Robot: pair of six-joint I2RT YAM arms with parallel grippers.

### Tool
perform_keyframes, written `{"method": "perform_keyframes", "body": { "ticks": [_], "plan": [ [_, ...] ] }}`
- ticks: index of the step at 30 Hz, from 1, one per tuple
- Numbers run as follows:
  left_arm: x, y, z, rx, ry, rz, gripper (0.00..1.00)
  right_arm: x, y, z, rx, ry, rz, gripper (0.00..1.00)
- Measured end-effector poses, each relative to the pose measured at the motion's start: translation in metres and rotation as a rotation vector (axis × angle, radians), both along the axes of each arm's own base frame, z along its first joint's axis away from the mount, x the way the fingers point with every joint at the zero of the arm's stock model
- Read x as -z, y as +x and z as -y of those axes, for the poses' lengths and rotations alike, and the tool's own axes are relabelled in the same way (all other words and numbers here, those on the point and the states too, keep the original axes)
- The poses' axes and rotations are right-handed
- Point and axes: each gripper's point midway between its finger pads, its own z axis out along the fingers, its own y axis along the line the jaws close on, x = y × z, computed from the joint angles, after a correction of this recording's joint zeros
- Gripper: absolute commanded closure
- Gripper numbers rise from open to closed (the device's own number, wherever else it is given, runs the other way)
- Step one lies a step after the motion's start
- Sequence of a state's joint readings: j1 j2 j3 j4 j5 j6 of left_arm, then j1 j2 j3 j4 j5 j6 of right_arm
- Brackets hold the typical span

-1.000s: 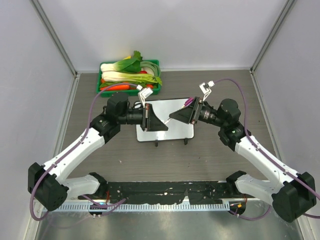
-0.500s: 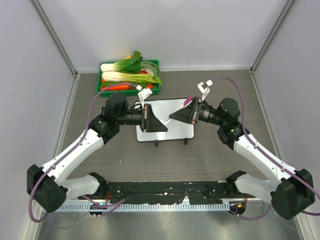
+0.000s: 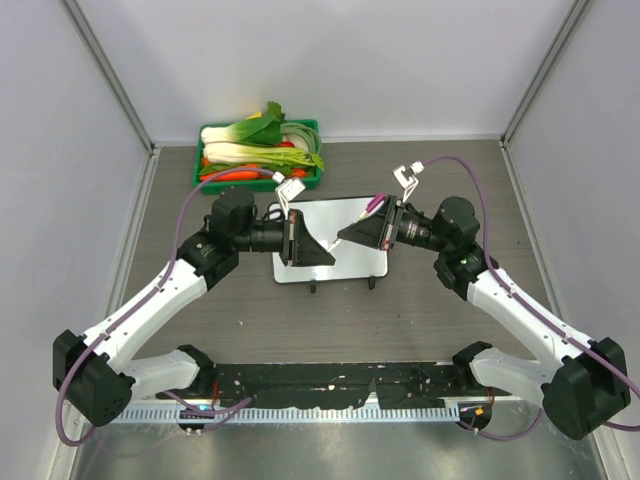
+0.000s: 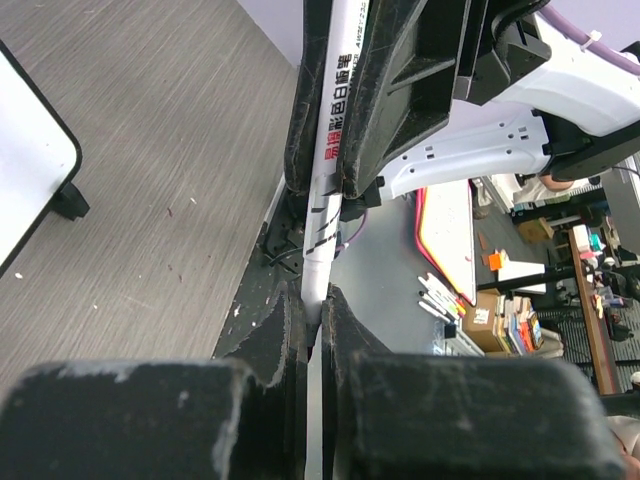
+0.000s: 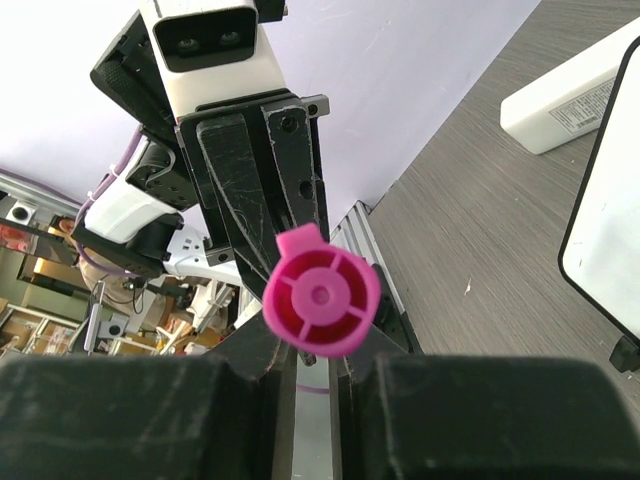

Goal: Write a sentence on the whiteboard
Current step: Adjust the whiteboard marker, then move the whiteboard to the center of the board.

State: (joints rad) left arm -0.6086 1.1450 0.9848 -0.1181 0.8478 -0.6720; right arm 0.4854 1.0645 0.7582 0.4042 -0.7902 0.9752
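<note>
Marker [image 4: 335, 110] is pinched by left gripper [image 4: 312, 305], its white barrel clamped in right gripper [image 5: 312, 352]; a release by the left gripper is wanted.

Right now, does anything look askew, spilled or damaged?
Nothing stands out. The left gripper and right gripper are shut on the marker above the whiteboard, which looks unmarked; nothing has spilled from the tray.

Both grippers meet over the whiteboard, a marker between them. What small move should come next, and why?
Probably open the left gripper to leave the marker to the right gripper. The left gripper is shut on the white marker, the right gripper is shut on its white barrel, and the whiteboard shows no writing yet.
</note>
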Motion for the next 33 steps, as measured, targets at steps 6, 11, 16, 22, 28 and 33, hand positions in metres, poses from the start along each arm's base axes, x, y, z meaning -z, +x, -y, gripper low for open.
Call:
{"method": "perform_keyframes", "body": {
  "ticks": [6,11,16,22,28,33],
  "plan": [
    [-0.001,-0.001,-0.001,-0.013,0.004,0.006,1.00,-0.001,-0.002,0.001,0.006,0.000,0.005,0.99],
    [0.000,-0.001,-0.001,-0.013,0.002,0.005,0.91,0.000,-0.002,0.001,0.004,0.000,0.004,0.99],
    [0.000,0.001,-0.001,-0.023,0.004,0.008,0.24,0.002,-0.002,0.002,0.006,-0.003,0.000,0.99],
    [-0.012,0.006,-0.008,-0.098,-0.012,0.027,0.05,0.013,0.003,0.006,0.057,-0.043,-0.019,0.99],
    [-0.036,0.017,-0.032,-0.216,-0.075,0.075,0.05,0.017,0.005,0.017,0.146,-0.089,-0.003,0.99],
    [-0.027,0.037,-0.052,-0.316,-0.082,0.037,0.05,0.023,0.010,0.026,0.217,-0.133,0.006,0.99]
  ]
}}
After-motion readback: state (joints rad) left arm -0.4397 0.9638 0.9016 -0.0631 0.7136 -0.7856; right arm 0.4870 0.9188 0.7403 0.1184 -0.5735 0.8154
